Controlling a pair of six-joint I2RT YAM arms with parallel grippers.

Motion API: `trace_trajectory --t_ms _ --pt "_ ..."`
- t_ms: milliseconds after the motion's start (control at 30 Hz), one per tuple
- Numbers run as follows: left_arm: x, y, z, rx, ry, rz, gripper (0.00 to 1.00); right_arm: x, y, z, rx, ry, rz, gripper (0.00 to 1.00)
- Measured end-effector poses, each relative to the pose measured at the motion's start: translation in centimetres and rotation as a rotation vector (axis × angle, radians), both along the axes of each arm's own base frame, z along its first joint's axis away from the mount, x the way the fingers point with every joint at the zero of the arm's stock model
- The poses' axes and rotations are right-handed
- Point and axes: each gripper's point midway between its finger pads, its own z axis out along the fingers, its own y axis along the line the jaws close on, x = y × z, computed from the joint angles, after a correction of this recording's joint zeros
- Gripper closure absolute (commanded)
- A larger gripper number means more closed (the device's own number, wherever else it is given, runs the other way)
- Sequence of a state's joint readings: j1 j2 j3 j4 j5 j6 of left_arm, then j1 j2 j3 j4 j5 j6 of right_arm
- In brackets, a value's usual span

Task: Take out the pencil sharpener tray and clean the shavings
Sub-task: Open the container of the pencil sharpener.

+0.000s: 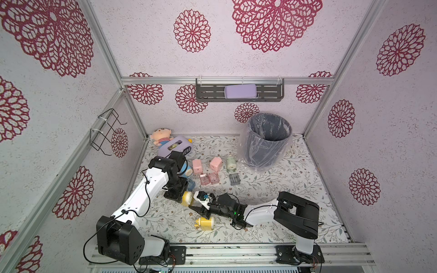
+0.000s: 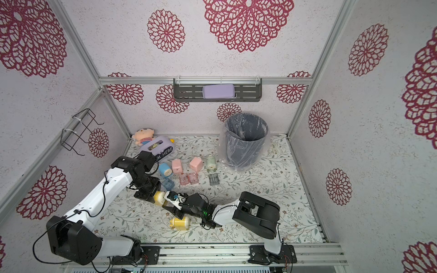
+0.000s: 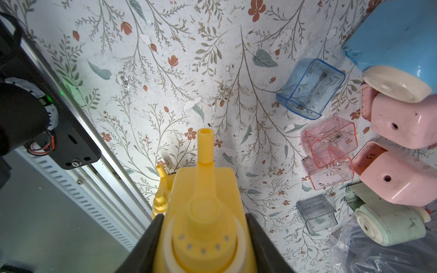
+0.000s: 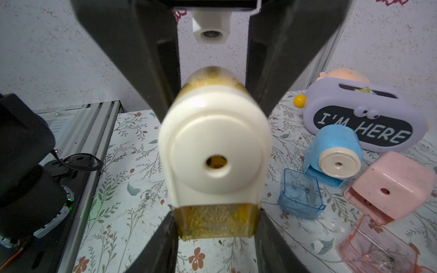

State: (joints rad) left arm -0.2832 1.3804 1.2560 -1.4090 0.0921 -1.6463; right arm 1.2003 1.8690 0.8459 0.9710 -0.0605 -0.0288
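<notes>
Yellow sharpener (image 4: 214, 151) held low over the mat (image 1: 272, 189) near the front, tray (image 4: 215, 219) of shavings seated in its base, left gripper (image 3: 204, 236) clamped on the body, right gripper (image 4: 215, 232) closed on the tray, bin (image 1: 268, 141) well behind.

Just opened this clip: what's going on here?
The left hand is shut on a yellow sharpener. The right hand is shut on its tray, which is full of shavings and not yet pulled out. A blue tray and pink trays already lie out on the table. The bin stands at the back.
</notes>
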Motion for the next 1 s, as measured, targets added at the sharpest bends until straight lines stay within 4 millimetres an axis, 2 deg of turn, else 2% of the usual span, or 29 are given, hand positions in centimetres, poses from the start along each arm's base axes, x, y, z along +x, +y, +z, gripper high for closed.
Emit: trace_trajectory --t_ms 167,233,533,1000 --pt "0.0 0.0 0.0 0.007 -0.002 -0.002 0.82 0.0 0.2 -0.1 0.001 0.003 0.001 0.48" --pt "0.0 -0.1 0.0 0.009 -0.002 -0.005 0.82 0.0 0.2 -0.1 0.001 0.003 0.002 0.48" --pt "0.2 -0.2 0.1 0.026 -0.006 -0.016 0.84 0.0 0.2 -0.1 0.003 0.003 0.003 0.68" --pt "0.6 -0.3 0.9 0.071 -0.009 -0.049 0.9 0.1 -0.2 0.5 0.05 -0.008 -0.01 0.77"
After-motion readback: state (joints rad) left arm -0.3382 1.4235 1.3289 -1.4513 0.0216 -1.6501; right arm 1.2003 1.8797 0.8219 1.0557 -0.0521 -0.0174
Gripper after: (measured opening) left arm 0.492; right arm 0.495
